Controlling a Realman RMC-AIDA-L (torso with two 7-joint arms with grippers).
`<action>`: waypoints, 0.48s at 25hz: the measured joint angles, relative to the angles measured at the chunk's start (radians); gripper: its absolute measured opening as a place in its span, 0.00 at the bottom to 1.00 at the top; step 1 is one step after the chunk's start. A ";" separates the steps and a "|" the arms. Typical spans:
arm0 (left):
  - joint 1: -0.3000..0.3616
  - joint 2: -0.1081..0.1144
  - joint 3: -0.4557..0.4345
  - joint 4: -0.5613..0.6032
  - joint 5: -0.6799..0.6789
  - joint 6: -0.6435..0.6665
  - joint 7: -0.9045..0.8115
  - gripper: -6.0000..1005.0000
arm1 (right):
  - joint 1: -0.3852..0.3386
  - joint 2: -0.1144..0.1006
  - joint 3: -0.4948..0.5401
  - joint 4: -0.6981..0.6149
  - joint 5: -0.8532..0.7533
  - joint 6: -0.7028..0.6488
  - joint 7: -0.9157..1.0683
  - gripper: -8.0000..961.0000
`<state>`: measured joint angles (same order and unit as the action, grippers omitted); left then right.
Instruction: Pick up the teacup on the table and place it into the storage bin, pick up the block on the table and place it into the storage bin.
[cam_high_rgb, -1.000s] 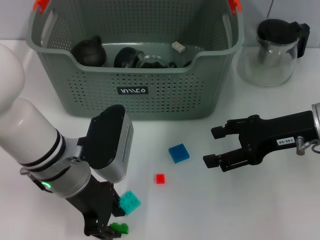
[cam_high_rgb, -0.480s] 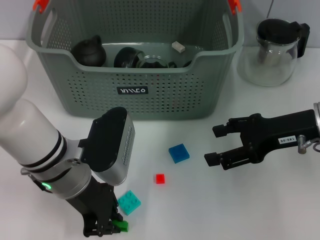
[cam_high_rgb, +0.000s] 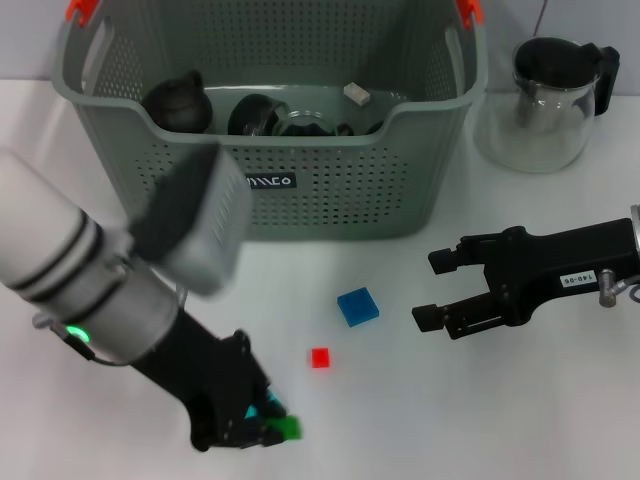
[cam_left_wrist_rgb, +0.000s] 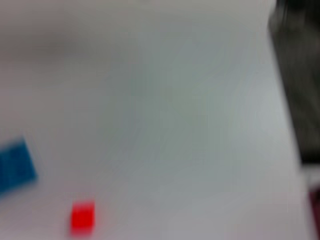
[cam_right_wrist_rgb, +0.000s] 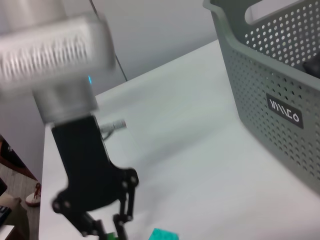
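My left gripper (cam_high_rgb: 262, 428) hangs low over the near left of the table, shut on a small green block (cam_high_rgb: 286, 428). A teal block (cam_high_rgb: 268, 408) lies just behind it, partly hidden by the fingers. On the table's middle lie a blue block (cam_high_rgb: 357, 306) and a small red block (cam_high_rgb: 320, 357). My right gripper (cam_high_rgb: 430, 290) hovers open to the right of the blue block. The storage bin (cam_high_rgb: 330, 200) stands at the back. No teacup shows on the table. The left wrist view shows the blue block (cam_left_wrist_rgb: 15, 167) and the red block (cam_left_wrist_rgb: 82, 216).
A glass pitcher (cam_high_rgb: 548, 100) with a black lid stands at the back right. Inside the bin lie a dark teapot (cam_high_rgb: 178, 100), dark round vessels (cam_high_rgb: 258, 112) and a small white piece (cam_high_rgb: 357, 93). The right wrist view shows the bin's wall (cam_right_wrist_rgb: 270, 75) and the left gripper (cam_right_wrist_rgb: 107, 227).
My left arm has risen a little, lifting the green block from the table. The right gripper has barely shifted.
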<state>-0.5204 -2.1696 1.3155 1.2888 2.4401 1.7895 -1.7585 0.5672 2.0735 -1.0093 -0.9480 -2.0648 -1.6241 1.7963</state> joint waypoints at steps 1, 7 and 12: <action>-0.018 0.002 -0.070 -0.011 -0.051 0.051 0.003 0.16 | -0.001 -0.001 0.000 0.000 0.000 0.000 0.000 0.98; -0.148 0.031 -0.471 -0.085 -0.287 0.207 -0.025 0.18 | -0.008 -0.003 0.007 0.000 0.000 -0.005 0.000 0.98; -0.238 0.078 -0.560 -0.125 -0.307 -0.019 -0.106 0.20 | -0.012 -0.003 0.011 0.000 0.000 -0.009 0.000 0.98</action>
<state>-0.7581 -2.0918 0.7560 1.1638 2.1334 1.7704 -1.8647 0.5555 2.0708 -0.9987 -0.9480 -2.0647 -1.6330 1.7963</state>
